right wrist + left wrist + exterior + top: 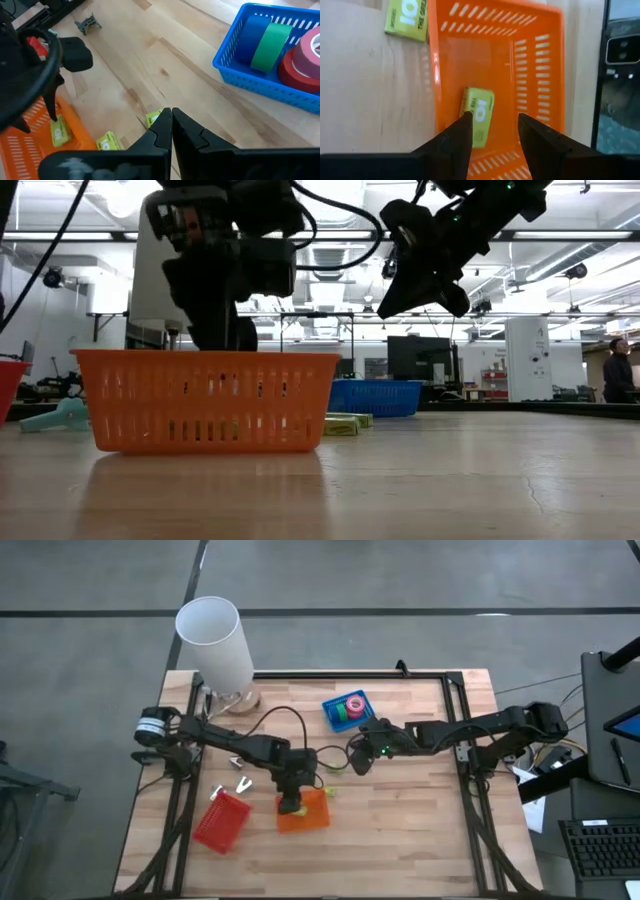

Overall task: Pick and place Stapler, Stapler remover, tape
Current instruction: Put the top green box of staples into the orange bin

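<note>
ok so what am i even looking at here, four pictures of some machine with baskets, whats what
It is one moment seen by four cameras: one above the table, one at table height, and one on each arm's wrist. The machine is two dark robot arms over a wooden table. The left gripper hangs open over an orange basket, where a small yellow-green box lies; it holds nothing. The right gripper is shut and empty, above the bare wood near more yellow-green boxes. A blue basket holds tape rolls in blue, green, red and pink. A red basket sits at the left, with small metal staple removers nearby and a tall white cylinder at the back.
</note>
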{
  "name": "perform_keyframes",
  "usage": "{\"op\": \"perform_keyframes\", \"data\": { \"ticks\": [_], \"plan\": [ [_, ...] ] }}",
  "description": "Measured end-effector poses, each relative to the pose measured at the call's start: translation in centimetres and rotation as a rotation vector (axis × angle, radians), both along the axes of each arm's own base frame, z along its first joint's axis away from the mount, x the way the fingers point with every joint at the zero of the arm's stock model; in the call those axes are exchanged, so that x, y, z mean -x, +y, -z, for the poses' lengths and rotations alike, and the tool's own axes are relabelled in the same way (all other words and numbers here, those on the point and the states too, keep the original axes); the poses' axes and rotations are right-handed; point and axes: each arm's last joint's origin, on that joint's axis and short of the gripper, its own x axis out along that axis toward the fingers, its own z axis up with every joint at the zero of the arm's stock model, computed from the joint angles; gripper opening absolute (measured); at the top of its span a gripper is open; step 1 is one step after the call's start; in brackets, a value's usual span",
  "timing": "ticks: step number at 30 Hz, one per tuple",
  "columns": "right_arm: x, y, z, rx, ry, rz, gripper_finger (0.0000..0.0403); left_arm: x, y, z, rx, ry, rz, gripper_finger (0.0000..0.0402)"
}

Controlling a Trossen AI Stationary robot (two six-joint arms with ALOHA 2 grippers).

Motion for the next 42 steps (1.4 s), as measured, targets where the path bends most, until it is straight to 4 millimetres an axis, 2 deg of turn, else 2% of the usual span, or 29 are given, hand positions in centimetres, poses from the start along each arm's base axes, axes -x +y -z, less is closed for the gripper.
{"op": "perform_keyframes", "data": {
  "ticks": [6, 12, 16, 21, 26, 33, 42],
  "plan": [
    [-0.1, 0.1, 0.0, -0.023, 0.0, -0.051, 0.0009, 0.3, 0.7, -2.5, 0.008, -0.061, -0.034, 0.0171],
    [-1.4, 0.4, 2.0, -0.034, 0.035, -0.148, 0.0026, 0.8, 2.7, -6.5, -0.096, -0.205, -0.152, 0.017],
    [-2.3, 0.5, 3.7, -0.055, 0.067, -0.147, 0.0074, 1.1, 4.0, -9.1, -0.194, -0.315, -0.299, 0.017],
    [-3.1, 0.7, 5.0, -0.068, 0.109, -0.199, 0.0151, 1.8, 4.8, -12.7, -0.145, -0.446, -0.419, 0.017],
    [-4.1, 0.9, 6.5, 0.037, 0.173, -0.309, 0.0213, 2.5, 4.8, -15.7, -0.134, -0.634, -0.463, 0.017],
    [-5.2, 1.0, 8.1, 0.01, 0.227, -0.306, 0.0263, 3.5, 5.1, -17.7, -0.158, -0.759, -0.526, 0.017],
    [-6.5, 1.0, 9.1, 0.067, 0.266, -0.368, 0.0267, 3.4, 5.1, -17.4, -0.164, -0.74, -0.53, 0.017]
  ]
}}
